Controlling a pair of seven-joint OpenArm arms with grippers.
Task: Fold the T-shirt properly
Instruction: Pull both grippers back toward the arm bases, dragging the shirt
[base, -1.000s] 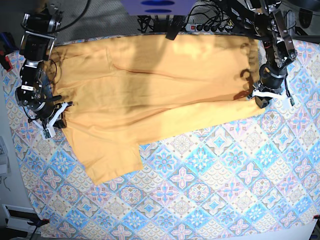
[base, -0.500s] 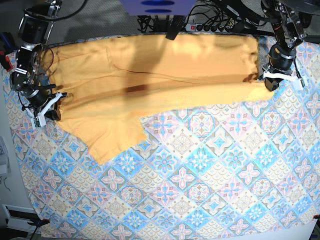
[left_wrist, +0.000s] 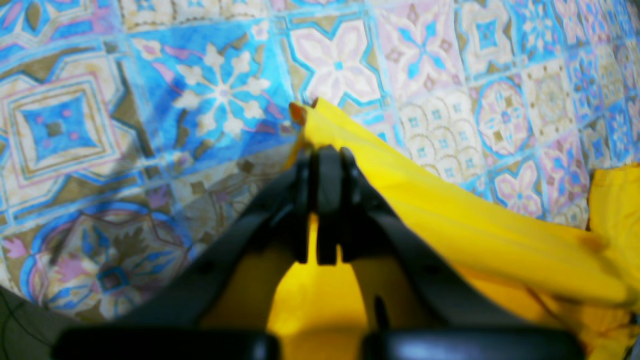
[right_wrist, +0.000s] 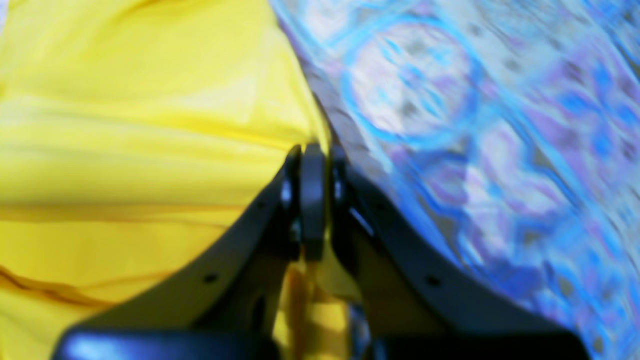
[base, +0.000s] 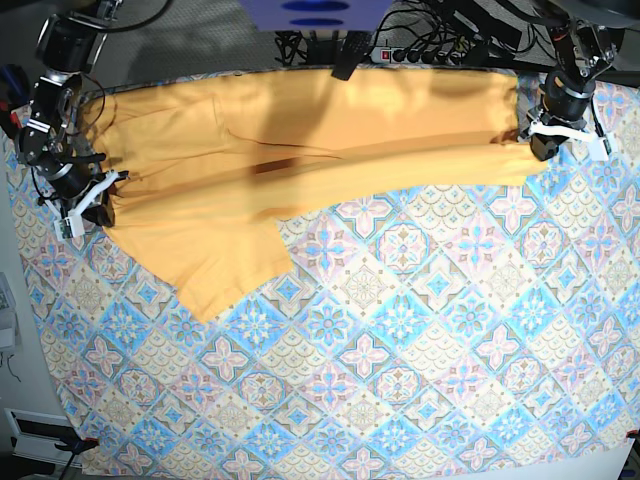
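The yellow-orange T-shirt (base: 300, 150) lies stretched across the far part of the table, with one sleeve (base: 215, 265) hanging toward the front left. At the shirt's right end, my left gripper (base: 540, 150) is shut on a folded corner of the T-shirt (left_wrist: 450, 215). In the left wrist view, my left gripper (left_wrist: 322, 160) pinches the yellow edge between black fingers. My right gripper (base: 95, 212) is shut on the shirt's left edge. The right wrist view is blurred; there my right gripper (right_wrist: 311, 160) clamps the T-shirt (right_wrist: 150, 125).
A blue-pink patterned tablecloth (base: 400, 360) covers the table. A power strip and cables (base: 420, 50) lie behind the far edge. A blue-purple object (base: 315, 12) sits at the top centre.
Both grippers have pulled their shirt edges toward the far side. The front edge of the shirt has drawn back, and more tablecloth shows in front of it.
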